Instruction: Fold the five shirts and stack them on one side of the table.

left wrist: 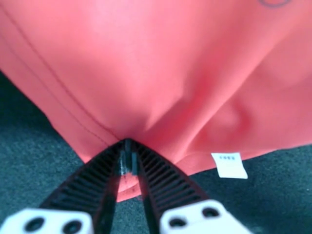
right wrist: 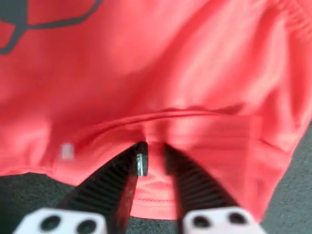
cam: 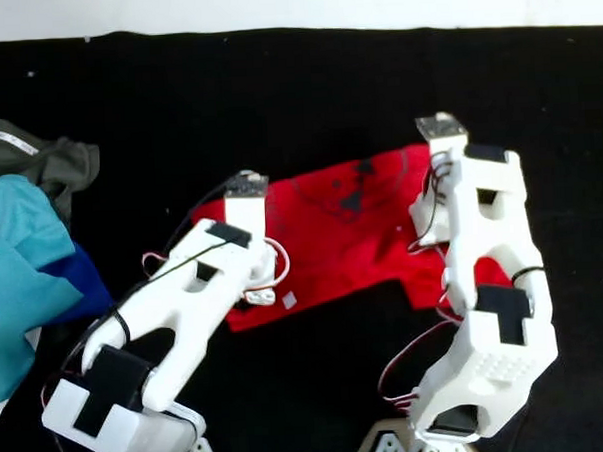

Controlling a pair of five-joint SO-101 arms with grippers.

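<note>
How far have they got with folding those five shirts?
Barely started: nothing looks folded yet. In hand: the left gripper pinches an edge of the red shirt lying on the table; the right gripper is over it, not holding it. To do: the teal shirt, olive shirt and blue shirt lie heaped, unfolded, at the table's side.

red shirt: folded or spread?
Spread, no finished fold: the red shirt lies wide and flat on the black table, with the left gripper pinching its near edge and the right gripper over it, not holding it.
</note>
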